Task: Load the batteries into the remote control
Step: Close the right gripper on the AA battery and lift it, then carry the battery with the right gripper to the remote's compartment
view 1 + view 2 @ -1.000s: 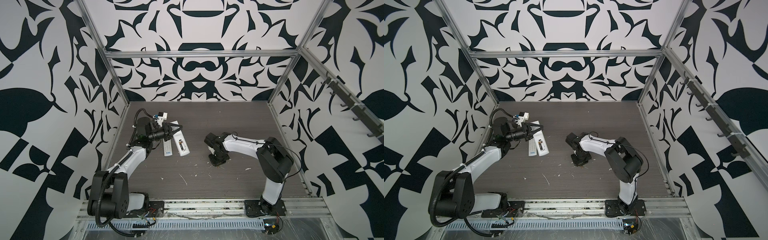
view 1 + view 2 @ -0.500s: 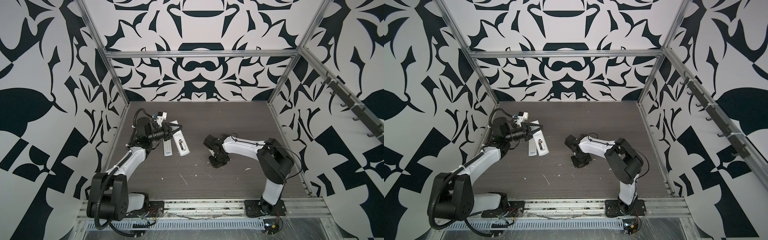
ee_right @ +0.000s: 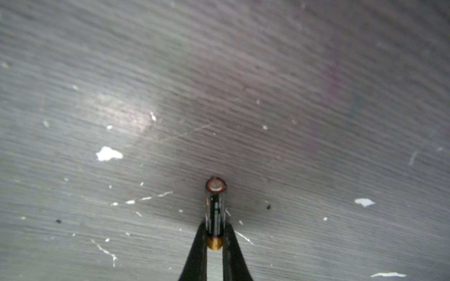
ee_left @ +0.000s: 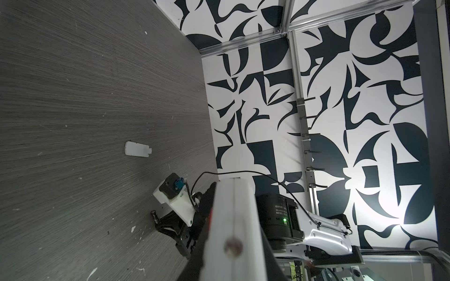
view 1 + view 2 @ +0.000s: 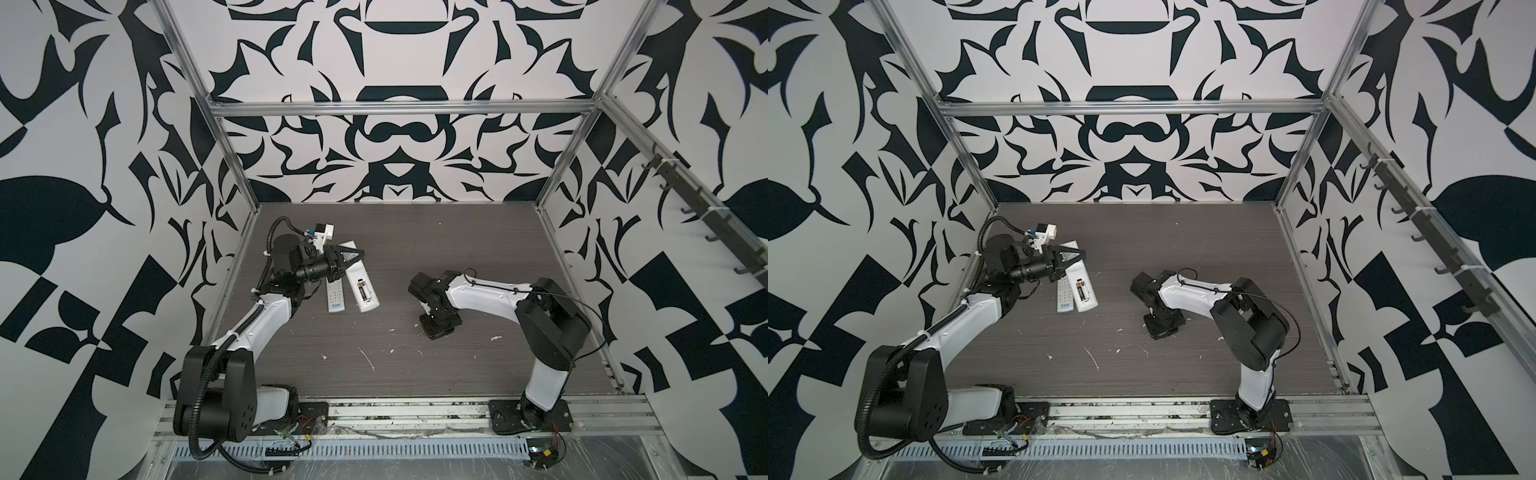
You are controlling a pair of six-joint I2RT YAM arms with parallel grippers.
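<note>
A white remote control (image 5: 368, 304) (image 5: 1088, 306) is held back-up in the air at the left with its compartment open and one battery (image 5: 363, 289) (image 5: 1082, 289) inside. My left gripper (image 5: 353, 257) (image 5: 1073, 257) is shut across the remote's far part. In the left wrist view a white slab (image 4: 233, 219) fills the space between the black fingers. At mid-table my right gripper (image 3: 214, 230) (image 5: 439, 328) points down. It is shut on the gold end of another battery (image 3: 215, 209) (image 4: 154, 216), whose dark body juts past the fingertips just over the tabletop.
A second white remote (image 5: 335, 296) (image 5: 1064, 297) lies buttons-up on the table below the open one. A loose white battery cover (image 4: 136, 149) rests on the table beyond the right arm. White scraps (image 5: 368, 358) dot the front of the dark table; patterned walls and metal posts enclose it.
The right jaws have narrowed onto the battery. Both arms stay almost where they were, and the remotes have not moved.
</note>
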